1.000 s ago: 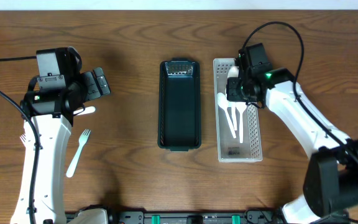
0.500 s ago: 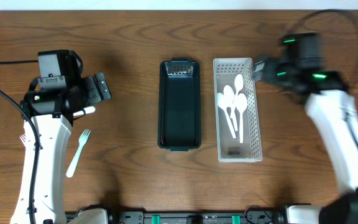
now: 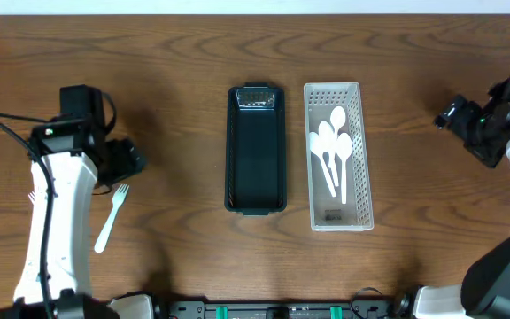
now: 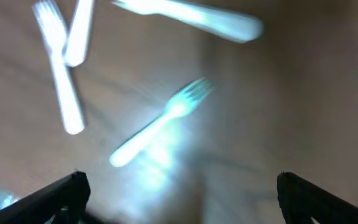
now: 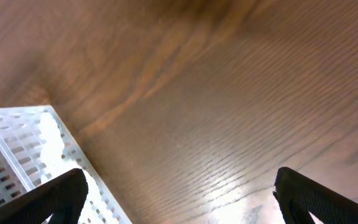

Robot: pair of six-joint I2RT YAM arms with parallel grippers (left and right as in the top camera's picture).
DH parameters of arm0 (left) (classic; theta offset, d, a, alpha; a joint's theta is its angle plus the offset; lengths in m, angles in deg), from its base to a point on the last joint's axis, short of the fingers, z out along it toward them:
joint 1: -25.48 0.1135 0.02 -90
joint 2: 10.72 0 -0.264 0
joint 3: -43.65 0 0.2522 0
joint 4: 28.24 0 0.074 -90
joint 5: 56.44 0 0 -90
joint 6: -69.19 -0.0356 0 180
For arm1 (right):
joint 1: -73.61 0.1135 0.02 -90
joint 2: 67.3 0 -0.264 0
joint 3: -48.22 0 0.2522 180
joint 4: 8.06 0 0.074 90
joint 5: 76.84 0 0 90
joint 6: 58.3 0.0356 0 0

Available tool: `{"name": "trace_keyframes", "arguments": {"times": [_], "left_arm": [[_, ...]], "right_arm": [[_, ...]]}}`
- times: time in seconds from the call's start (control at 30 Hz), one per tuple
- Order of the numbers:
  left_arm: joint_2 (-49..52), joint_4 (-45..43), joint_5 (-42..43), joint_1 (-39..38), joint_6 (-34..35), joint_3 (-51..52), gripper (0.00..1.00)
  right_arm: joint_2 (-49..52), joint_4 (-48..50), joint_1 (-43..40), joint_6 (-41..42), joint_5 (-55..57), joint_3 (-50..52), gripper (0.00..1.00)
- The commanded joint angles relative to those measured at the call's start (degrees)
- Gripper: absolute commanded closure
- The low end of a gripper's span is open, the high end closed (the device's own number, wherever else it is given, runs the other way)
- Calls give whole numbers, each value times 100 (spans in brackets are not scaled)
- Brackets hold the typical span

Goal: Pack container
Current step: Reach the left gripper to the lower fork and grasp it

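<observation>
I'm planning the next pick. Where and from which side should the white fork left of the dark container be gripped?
Probably mid-handle, from straight above, closing across its narrow width. The white fork lies flat on the table, slanted, tines pointing away from the robot, bare wood along both edges.

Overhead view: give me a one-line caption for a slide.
Black tray and white basket of spoons sit side by side on the wooden table, with a white fork lying far left.

No legible text or labels anywhere.
</observation>
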Motion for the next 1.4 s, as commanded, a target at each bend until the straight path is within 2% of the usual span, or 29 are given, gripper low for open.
{"name": "trace_keyframes", "arguments": {"times": [0.0, 0.1, 0.17, 0.33, 0.37, 0.4, 0.47, 0.7, 0.93, 1.1, 1.37], "left_arm": [[291, 125, -468, 243, -925, 61, 8], [592, 103, -468, 376, -1611, 61, 12], [824, 109, -437, 448, -1836, 61, 14], [1530, 59, 236, 612, -3001, 66, 19], [1683, 55, 245, 643, -3254, 66, 21], [1797, 57, 243, 673, -3453, 66, 27], [1989, -11, 251, 778, -3506, 66, 29], [2170, -256, 293, 1152, -3536, 66, 26], [2170, -498, 1231, 1366, -4470, 87, 28], [2173, -610, 1213, 1364, -4870, 105, 26], [2188, -693, 844, 1364, -4983, 179, 28]], "right_arm": [[37, -20, -15, -26, -129, 28, 1], [37, -22, -15, -26, -129, 28, 1], [37, -52, -15, -26, -129, 28, 1], [37, -92, -15, -20, -153, 28, 1], [37, -92, -15, 4, -153, 28, 1], [37, -92, -15, 61, -153, 28, 1], [37, -90, -15, 155, -153, 28, 1], [37, -22, -15, 365, -146, 28, 1], [37, 72, -15, 365, -146, 28, 1], [37, 96, -15, 365, -146, 28, 1], [37, 160, -15, 363, -146, 28, 1]]}}
